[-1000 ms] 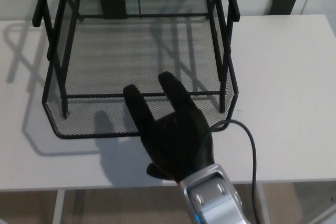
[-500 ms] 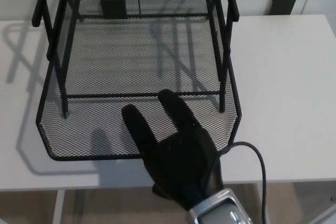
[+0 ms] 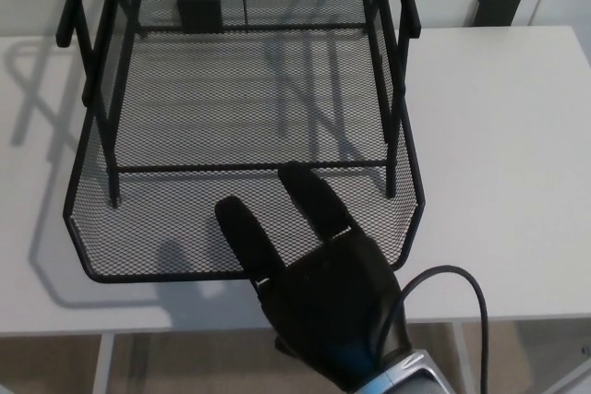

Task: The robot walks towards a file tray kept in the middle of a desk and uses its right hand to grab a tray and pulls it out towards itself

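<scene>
A black wire-mesh file rack point(image 3: 399, 62) stands in the middle of a white desk point(image 3: 503, 145). Its bottom tray point(image 3: 120, 232) is slid out toward me, and its front rim reaches close to the desk's near edge. My right hand point(image 3: 319, 279) comes in from the bottom right and hovers at that front rim. Two straight, spread fingers point(image 3: 309, 196) lie over the mesh floor just inside the rim. The thumb is hidden under the palm. No part of my left arm shows.
A black cable point(image 3: 466, 279) loops from my right wrist over the desk's front edge. Two dark blocks point(image 3: 500, 5) sit against the wall behind the desk, one of them seen through the mesh. Floor shows below the desk edge.
The bottom tray slid out toward me with my right hand during the first half second. Since then the tray has stayed put and the palm has drawn back slightly.
</scene>
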Available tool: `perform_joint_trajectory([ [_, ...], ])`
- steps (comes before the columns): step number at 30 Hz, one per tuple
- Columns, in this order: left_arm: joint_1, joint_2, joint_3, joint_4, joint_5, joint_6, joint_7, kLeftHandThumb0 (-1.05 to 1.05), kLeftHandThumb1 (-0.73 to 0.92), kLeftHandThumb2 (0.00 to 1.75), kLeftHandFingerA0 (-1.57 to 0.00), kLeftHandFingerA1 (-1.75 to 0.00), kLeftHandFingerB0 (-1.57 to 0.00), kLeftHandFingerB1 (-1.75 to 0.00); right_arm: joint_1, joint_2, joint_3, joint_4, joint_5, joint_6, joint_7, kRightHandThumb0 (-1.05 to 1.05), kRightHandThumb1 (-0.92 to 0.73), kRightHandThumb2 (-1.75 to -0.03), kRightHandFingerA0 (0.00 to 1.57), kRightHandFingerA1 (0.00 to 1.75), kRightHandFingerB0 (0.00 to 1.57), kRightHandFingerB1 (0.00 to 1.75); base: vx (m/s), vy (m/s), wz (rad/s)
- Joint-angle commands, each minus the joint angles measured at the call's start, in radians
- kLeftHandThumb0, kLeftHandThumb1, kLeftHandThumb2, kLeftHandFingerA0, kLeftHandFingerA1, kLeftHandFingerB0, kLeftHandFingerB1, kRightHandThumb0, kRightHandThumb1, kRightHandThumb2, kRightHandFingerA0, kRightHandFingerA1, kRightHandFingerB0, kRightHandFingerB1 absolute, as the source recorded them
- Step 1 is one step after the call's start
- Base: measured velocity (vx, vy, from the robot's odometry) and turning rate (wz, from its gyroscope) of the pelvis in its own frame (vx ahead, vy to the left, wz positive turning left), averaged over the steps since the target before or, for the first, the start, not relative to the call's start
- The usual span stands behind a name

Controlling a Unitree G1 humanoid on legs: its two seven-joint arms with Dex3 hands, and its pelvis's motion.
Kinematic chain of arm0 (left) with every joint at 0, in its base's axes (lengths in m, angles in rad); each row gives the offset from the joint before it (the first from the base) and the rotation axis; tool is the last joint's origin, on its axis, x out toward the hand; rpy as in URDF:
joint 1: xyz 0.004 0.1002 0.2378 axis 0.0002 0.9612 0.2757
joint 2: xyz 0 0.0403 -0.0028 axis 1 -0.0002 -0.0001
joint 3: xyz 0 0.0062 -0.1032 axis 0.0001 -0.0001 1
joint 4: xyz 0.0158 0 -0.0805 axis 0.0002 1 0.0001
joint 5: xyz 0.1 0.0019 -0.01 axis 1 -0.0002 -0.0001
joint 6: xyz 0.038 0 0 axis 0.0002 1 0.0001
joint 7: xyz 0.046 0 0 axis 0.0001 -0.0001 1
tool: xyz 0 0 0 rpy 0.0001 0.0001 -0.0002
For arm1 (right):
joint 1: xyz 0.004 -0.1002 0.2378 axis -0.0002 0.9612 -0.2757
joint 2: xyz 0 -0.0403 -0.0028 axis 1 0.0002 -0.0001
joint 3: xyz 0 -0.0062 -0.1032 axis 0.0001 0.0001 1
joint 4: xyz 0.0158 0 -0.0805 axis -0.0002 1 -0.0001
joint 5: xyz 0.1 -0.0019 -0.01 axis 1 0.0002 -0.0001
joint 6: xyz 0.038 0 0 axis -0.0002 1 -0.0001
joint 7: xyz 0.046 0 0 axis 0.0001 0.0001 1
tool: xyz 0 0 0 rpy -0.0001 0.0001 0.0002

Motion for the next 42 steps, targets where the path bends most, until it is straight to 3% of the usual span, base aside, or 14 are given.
perform_joint_trajectory([
  [1, 0.001, 0.016, 0.001, 0.004, 0.009, -0.013, -0.005, -0.51, 0.36, 0.68, -0.61, -0.49, -0.51, -0.45, 0.104, 0.027, 0.062, -0.066, 0.004, -0.017, -0.003, -0.75, -0.59, -0.58, 0.00, 0.38, 0.11, 0.29, 0.00, 0.000, 0.00],
  [11, -0.008, 0.016, 0.007, 0.030, 0.004, -0.048, -0.016, -0.48, 0.41, 0.54, -0.68, -0.41, -0.58, -0.38, 0.115, 0.026, 0.018, 0.008, 0.050, -0.010, 0.009, -0.81, -0.58, -0.59, 0.00, 0.36, 0.12, 0.30, 0.00, 0.000, 0.00],
  [12, -0.013, 0.017, 0.006, 0.036, 0.006, -0.054, -0.014, -0.54, 0.35, 0.69, -0.62, -0.50, -0.53, -0.46, 0.118, 0.024, 0.016, 0.008, 0.062, -0.014, 0.001, -0.80, -0.48, -0.88, 0.03, 0.21, 0.10, 0.34, 0.00, 0.000, 0.00],
  [13, -0.011, 0.018, 0.007, 0.031, 0.004, -0.053, -0.015, -0.53, 0.35, 0.68, -0.62, -0.50, -0.53, -0.46, 0.120, 0.023, 0.015, 0.008, 0.072, -0.017, -0.002, -0.80, -0.57, -0.58, 0.00, 0.37, 0.11, 0.31, 0.00, 0.000, 0.00],
  [17, -0.009, 0.015, 0.007, 0.029, 0.001, -0.043, -0.020, -0.55, 0.34, 0.68, -0.64, -0.50, -0.53, -0.46, 0.138, 0.020, 0.013, 0.004, 0.090, -0.019, 0.002, -0.77, -0.46, -0.88, 0.02, 0.22, 0.10, 0.34, 0.00, 0.000, 0.00],
  [18, -0.006, 0.017, 0.005, 0.029, 0.005, -0.049, -0.016, -0.55, 0.35, 0.68, -0.64, -0.50, -0.53, -0.46, 0.140, 0.019, 0.013, 0.004, 0.090, -0.020, 0.001, -0.81, -0.58, -0.58, 0.00, 0.36, 0.09, 0.31, 0.00, 0.000, 0.00],
  [19, 0.000, 0.020, 0.004, 0.032, 0.007, -0.064, -0.014, -0.53, 0.35, 0.68, -0.64, -0.50, -0.54, -0.46, 0.147, 0.020, 0.011, 0.003, 0.101, -0.019, 0.003, -0.77, -0.47, -0.88, 0.02, 0.22, 0.10, 0.34, 0.00, 0.000, 0.00],
  [23, -0.008, 0.017, 0.004, 0.049, 0.008, -0.066, -0.011, -0.54, 0.35, 0.68, -0.63, -0.50, -0.53, -0.46, 0.168, 0.032, 0.002, -0.027, 0.170, -0.027, 0.039, -0.76, -0.46, -0.86, 0.04, 0.19, 0.11, 0.32, 0.00, 0.000, 0.00],
  [24, -0.011, 0.017, 0.002, 0.053, 0.010, -0.077, -0.013, -0.55, 0.35, 0.69, -0.64, -0.50, -0.54, -0.46, 0.174, 0.034, 0.003, -0.039, 0.185, -0.028, 0.054, -0.78, -0.56, -0.58, 0.00, 0.34, 0.11, 0.28, 0.00, 0.000, 0.00],
  [32, -0.004, 0.023, 0.004, 0.013, 0.002, -0.035, -0.029, -0.51, 0.37, 0.68, -0.63, -0.50, -0.50, -0.45, 0.207, 0.034, 0.012, -0.118, 0.277, -0.043, 0.136, -0.74, -0.45, -0.86, 0.05, 0.24, 0.06, 0.31, 0.00, 0.000, 0.00],
  [34, -0.004, 0.023, 0.003, 0.012, 0.005, -0.036, -0.026, -0.51, 0.37, 0.68, -0.65, -0.50, -0.54, -0.46, 0.219, 0.030, 0.020, -0.145, 0.290, -0.045, 0.152, -0.79, -0.58, -0.57, 0.00, 0.37, 0.11, 0.28, 0.00, 0.000, 0.00],
  [37, -0.002, 0.023, 0.000, 0.010, 0.009, -0.035, -0.020, -0.52, 0.36, 0.68, -0.64, -0.50, -0.51, -0.46, 0.237, 0.014, 0.036, -0.187, 0.295, -0.049, 0.181, -0.73, -0.45, -0.87, 0.02, 0.24, 0.10, 0.32, 0.00, 0.000, 0.00],
  [38, -0.002, 0.024, -0.003, 0.011, 0.013, -0.037, -0.020, -0.53, 0.36, 0.69, -0.64, -0.51, -0.51, -0.46, 0.248, 0.006, 0.045, -0.201, 0.293, -0.050, 0.187, -0.79, -0.57, -0.58, 0.00, 0.36, 0.11, 0.27, 0.00, 0.000, 0.00],
  [42, -0.009, 0.026, -0.008, 0.017, 0.018, -0.026, -0.017, -0.56, 0.36, 0.70, -0.64, -0.51, -0.52, -0.46, 0.271, -0.021, 0.069, -0.244, 0.288, -0.066, 0.189, -0.81, -0.50, -0.88, 0.06, 0.22, 0.05, 0.23, 0.00, 0.000, 0.00],
])
